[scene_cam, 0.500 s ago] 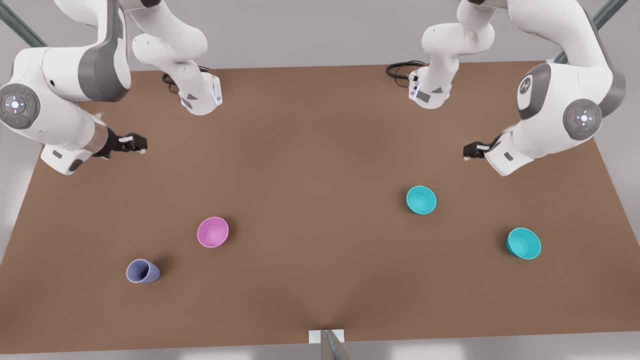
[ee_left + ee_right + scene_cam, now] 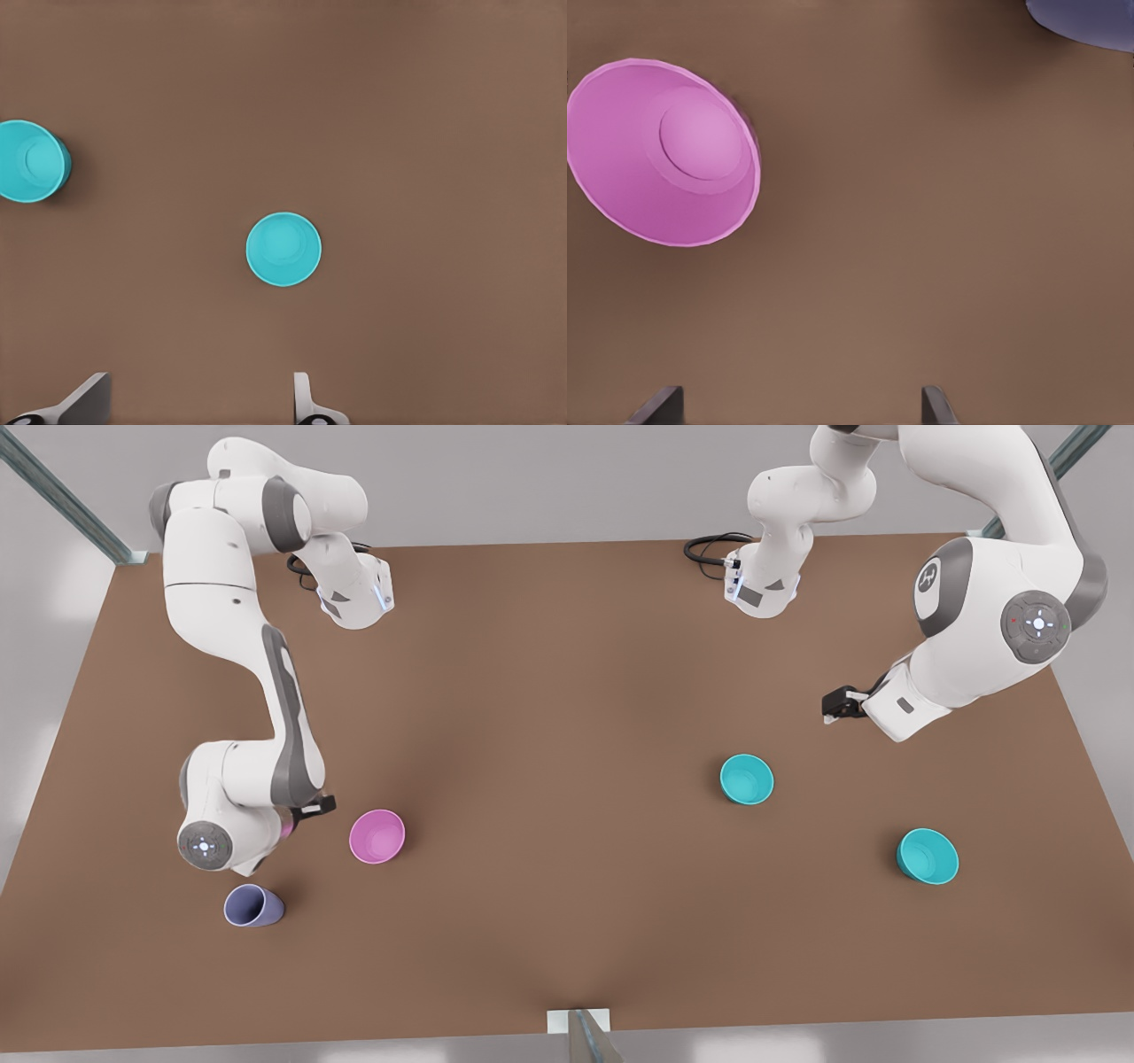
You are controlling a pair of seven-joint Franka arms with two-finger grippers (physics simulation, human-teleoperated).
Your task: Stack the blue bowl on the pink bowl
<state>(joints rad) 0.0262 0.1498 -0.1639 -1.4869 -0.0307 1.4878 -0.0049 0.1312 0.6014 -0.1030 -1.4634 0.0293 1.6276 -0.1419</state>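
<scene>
The pink bowl [image 2: 376, 836] [image 2: 660, 150] stands upright on the front view's left. My right gripper [image 2: 312, 809] [image 2: 799, 409] hovers just beside it, open and holding nothing. Two alike blue bowls stand on the front view's right: one [image 2: 747, 779] [image 2: 283, 249] nearer the middle, the other [image 2: 928, 856] [image 2: 31, 161] closer to the table's right edge. My left gripper [image 2: 837, 707] [image 2: 199, 403] hangs above the table behind the nearer blue bowl, open and holding nothing.
A lavender-grey cup [image 2: 252, 906] [image 2: 1090, 22] stands upright on the brown table [image 2: 567, 691], in front of the right arm's wrist. Both arm bases and black cables sit along the far edge.
The right arm has swung down from the far left to beside the pink bowl. The left gripper has barely shifted. The bowls and cup have not moved.
</scene>
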